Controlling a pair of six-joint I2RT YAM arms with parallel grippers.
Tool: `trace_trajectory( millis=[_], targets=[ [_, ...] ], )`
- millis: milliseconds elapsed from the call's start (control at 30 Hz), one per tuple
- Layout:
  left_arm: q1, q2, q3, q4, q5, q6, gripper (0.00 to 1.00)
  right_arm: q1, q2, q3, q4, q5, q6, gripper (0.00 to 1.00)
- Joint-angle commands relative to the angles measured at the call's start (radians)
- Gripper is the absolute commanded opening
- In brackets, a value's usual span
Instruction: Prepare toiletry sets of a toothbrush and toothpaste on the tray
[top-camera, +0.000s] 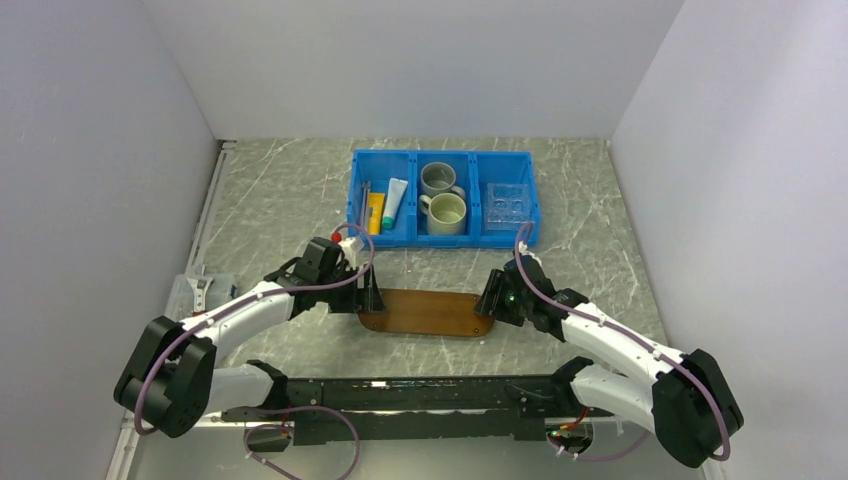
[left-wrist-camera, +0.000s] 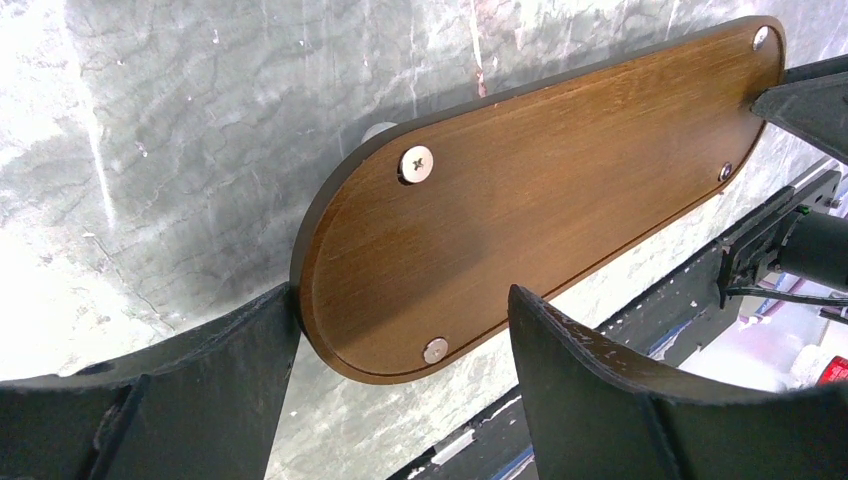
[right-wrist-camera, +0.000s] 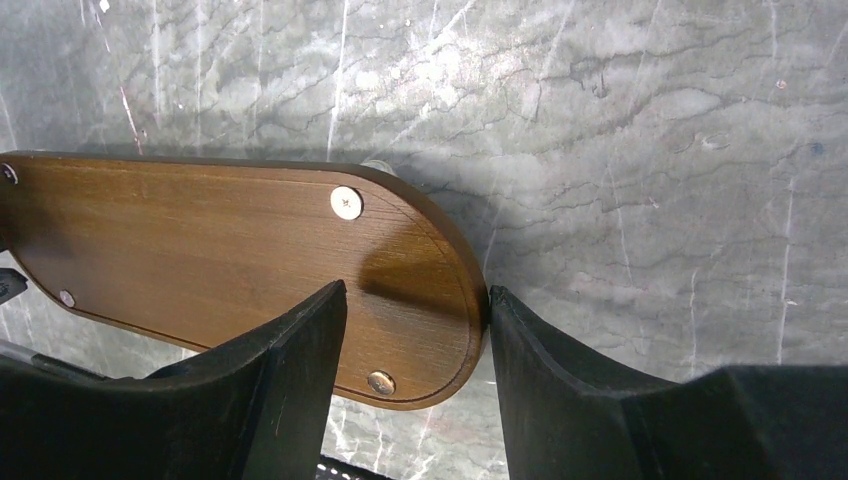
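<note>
Toward the near side of the grey marbled table (top-camera: 280, 190), the dark-brown wooden tray (top-camera: 425, 312) lies lengthwise between the two arms, with screw heads showing near its rounded ends. At its left end the left pincer (top-camera: 366, 297) stands with its jaws set wide astride the curve. One finger (left-wrist-camera: 230, 360) touches the rim, while the other finger (left-wrist-camera: 600, 390) stands in front of the near long edge and hides any contact, so I cannot tell whether it clamps. At the right end the right pincer (top-camera: 492, 298) straddles the curve with a narrower gap. Its outer finger (right-wrist-camera: 560, 380) meets the rim, its inner finger (right-wrist-camera: 280, 370) covers the near edge, and a real grip cannot be told there either. Farther back, well apart from the tray, the blue bin (top-camera: 445, 240) holds the toothbrushes (top-camera: 365, 200), the yellow tube (top-camera: 375, 212) and the white tube (top-camera: 396, 202) in its left compartment. Two mugs (top-camera: 445, 212) sit in the middle compartment and a clear holder (top-camera: 507, 203) in the right.
</note>
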Motion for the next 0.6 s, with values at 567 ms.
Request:
trace_trajectory(
  millis=[567],
  targets=[
    [-0.005,0.001,0.024,-0.011,-0.066,0.016,0.87,-0.016,-0.003,0.097,-0.046,0.070,-0.048,0.63]
  ],
)
